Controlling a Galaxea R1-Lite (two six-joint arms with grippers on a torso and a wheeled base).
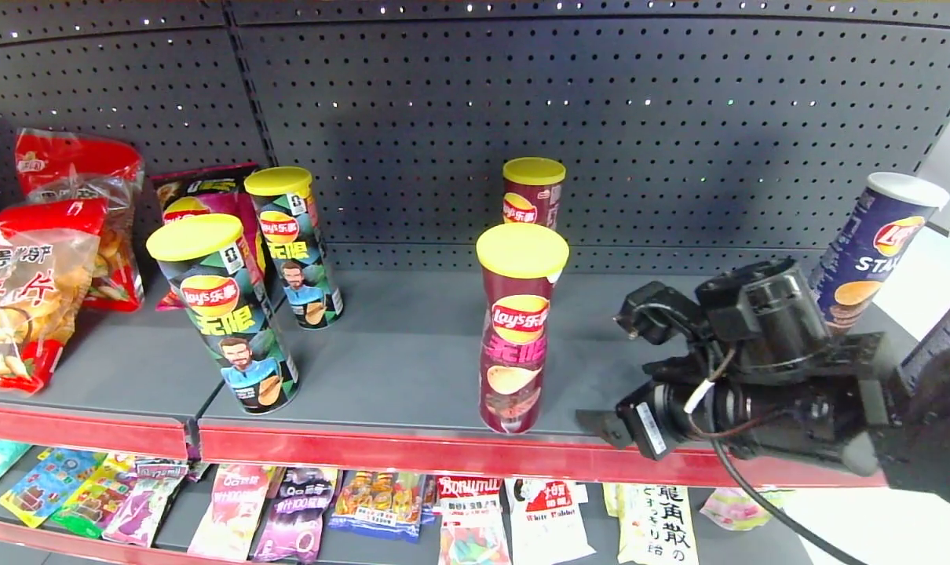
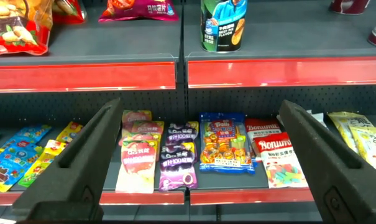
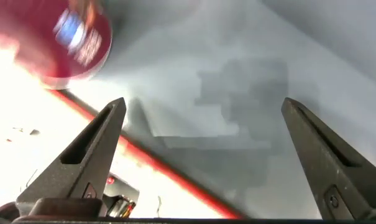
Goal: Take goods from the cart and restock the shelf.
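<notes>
On the grey shelf [image 1: 396, 353] stand two maroon chip cans, one near the front [image 1: 520, 337] and one at the back [image 1: 532, 192]. Two green cans [image 1: 228, 314] [image 1: 294, 247] stand to their left. A blue can [image 1: 875, 243] leans at the far right, behind my right arm. My right gripper [image 1: 604, 424] hovers at the shelf's red front edge, right of the front maroon can. In the right wrist view it [image 3: 204, 102] is open and holds nothing, with the maroon can [image 3: 69, 43] off to one side. My left gripper [image 2: 200, 106] is open, facing the lower shelf.
Red snack bags [image 1: 27, 290] lie at the shelf's left end. The lower shelf holds several candy bags [image 2: 222, 143] in rows. A pegboard back wall [image 1: 601, 118] closes the shelf. Bare shelf lies between the front maroon can and the blue can.
</notes>
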